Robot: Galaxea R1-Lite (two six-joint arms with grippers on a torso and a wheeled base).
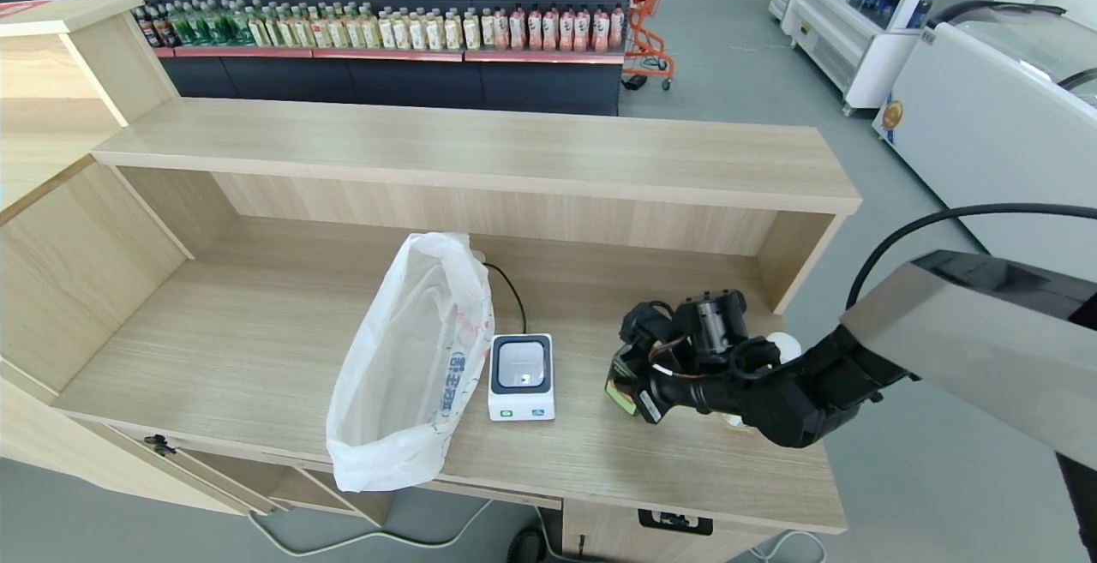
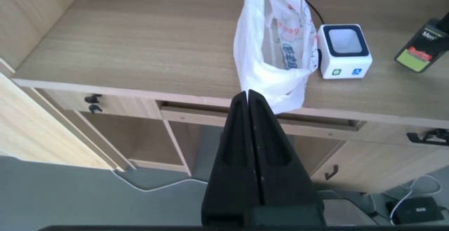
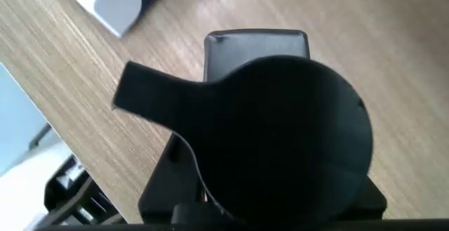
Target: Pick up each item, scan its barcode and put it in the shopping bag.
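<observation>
Closed empty, the left gripper (image 2: pixel 249 97) is held off the near edge of the counter (image 1: pixel 257 349). Right of the bag (image 1: pixel 411 366) and scanner (image 1: pixel 521 374), a dark bottle (image 2: pixel 423 47) is found at the right gripper (image 1: pixel 636 385), whose jaw state cannot be told.

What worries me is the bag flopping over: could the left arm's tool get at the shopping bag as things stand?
Probably yes. The left tool, shut, sits just off the front edge of the counter, pointing at the shopping bag, whose bottom hangs over that edge. Nothing stands between them.
</observation>
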